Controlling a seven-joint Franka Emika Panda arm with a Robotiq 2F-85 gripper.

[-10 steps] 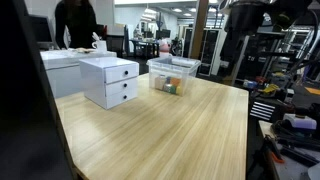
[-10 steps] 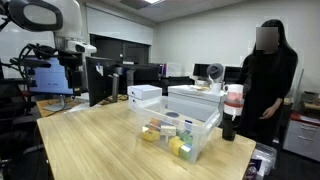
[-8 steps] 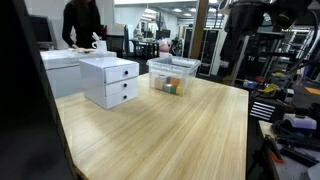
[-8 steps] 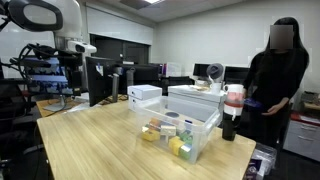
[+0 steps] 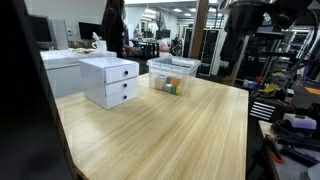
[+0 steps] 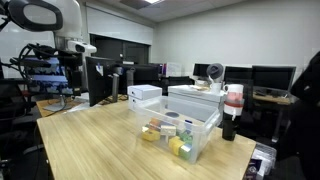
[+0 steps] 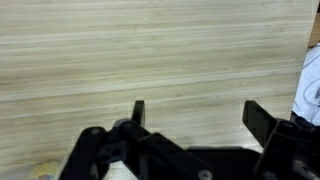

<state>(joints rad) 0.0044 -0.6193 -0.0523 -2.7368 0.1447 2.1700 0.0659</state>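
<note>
Wrist view shows your pincer (image 7: 200,115) spread wide, gripping nothing, hovering over the wooden table (image 7: 120,50), with a white object (image 7: 312,80) just outside its jaws, off to one side.

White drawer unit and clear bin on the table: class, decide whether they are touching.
Apart. In an exterior view, a strip of tabletop shows between the white drawer unit and the clear bin.
</note>
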